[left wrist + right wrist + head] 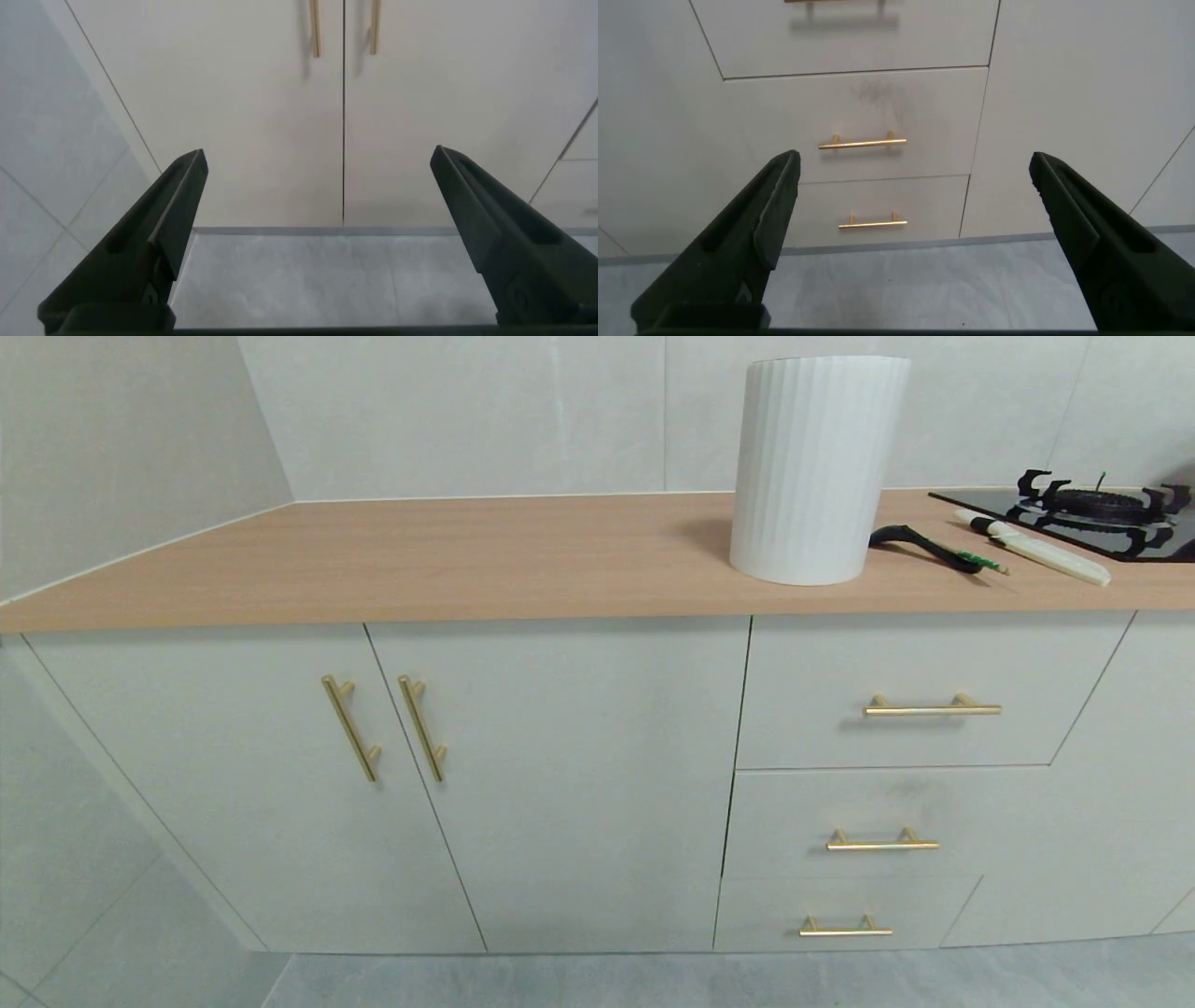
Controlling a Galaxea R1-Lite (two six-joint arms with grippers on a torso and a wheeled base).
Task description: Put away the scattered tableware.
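A tall white ribbed holder (814, 467) stands on the wooden countertop (448, 560). To its right lie a black utensil with a green-tipped handle (934, 550) and a cream-bladed knife with a black grip (1036, 549). My left gripper (318, 173) hangs low in front of the double cabinet doors (344, 112), open and empty. My right gripper (910, 177) is low in front of the drawers (859, 121), open with nothing between its fingers.
A black gas hob (1092, 513) sits at the counter's far right. Below are two doors with gold handles (383, 726) and three drawers with gold handles (932, 708). Grey tiled walls close the back and left. Grey floor (653, 980) runs along the cabinet base.
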